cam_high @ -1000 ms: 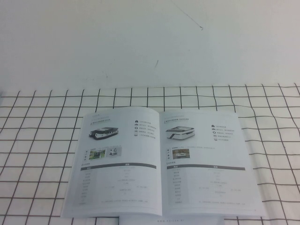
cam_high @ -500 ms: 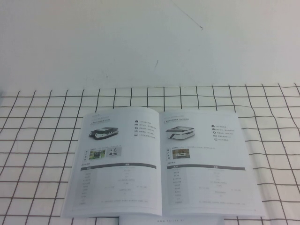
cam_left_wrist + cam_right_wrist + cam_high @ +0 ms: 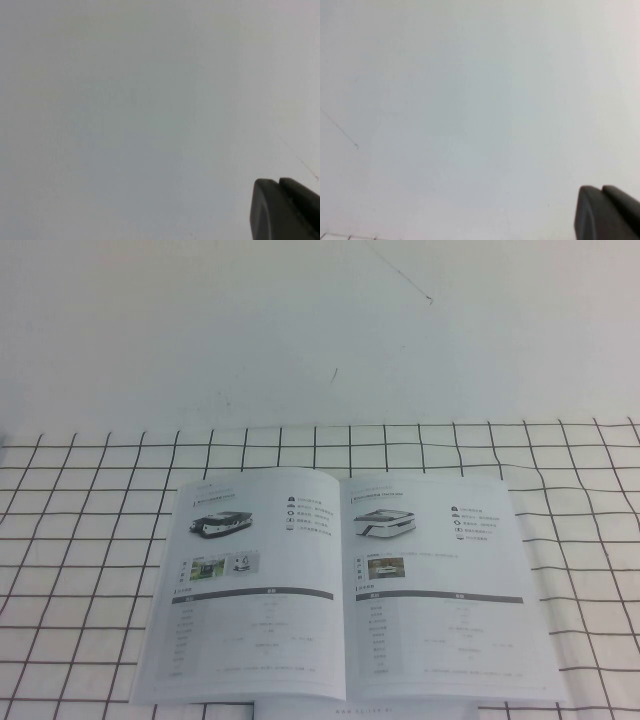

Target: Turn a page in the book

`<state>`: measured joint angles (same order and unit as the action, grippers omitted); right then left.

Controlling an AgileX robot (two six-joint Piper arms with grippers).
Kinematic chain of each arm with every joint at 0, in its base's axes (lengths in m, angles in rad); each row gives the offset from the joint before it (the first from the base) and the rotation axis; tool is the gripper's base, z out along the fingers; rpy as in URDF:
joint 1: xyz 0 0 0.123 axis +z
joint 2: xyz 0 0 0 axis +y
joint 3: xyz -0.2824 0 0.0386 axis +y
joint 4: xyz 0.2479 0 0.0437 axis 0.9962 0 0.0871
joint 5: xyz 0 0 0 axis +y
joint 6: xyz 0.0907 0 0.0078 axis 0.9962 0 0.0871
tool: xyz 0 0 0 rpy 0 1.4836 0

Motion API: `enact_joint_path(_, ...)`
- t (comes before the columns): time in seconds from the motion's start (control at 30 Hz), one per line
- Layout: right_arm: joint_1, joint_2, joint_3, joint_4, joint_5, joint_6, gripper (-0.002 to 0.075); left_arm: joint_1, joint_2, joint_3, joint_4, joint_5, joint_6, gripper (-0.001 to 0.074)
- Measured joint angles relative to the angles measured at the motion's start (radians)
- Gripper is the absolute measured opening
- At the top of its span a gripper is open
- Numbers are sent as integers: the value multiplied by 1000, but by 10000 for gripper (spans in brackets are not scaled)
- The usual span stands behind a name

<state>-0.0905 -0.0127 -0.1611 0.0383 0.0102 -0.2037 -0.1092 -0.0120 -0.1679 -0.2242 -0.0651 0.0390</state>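
Lying open on the gridded worktop, the book runs spine front-to-back; the page lies right of the spine; left claw and right claw sit off-table, grip state unreadable; right arm probably nearer.

I see a plain white wall filling the upper half of the high view, marked by a thin dark scratch. Below it lies a white cloth with a black grid. Lighting looks even, perhaps slightly bluish.
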Motion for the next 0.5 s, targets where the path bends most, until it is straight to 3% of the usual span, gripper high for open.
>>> enact_joint_path(0.27,0,59,-108,84,332,7,-1,0,74,-73,9,254,62,-2)
enact_joint_path(0.5,0,217,-175,126,619,8,-1,0,131,-100,-78,306,30,-2)
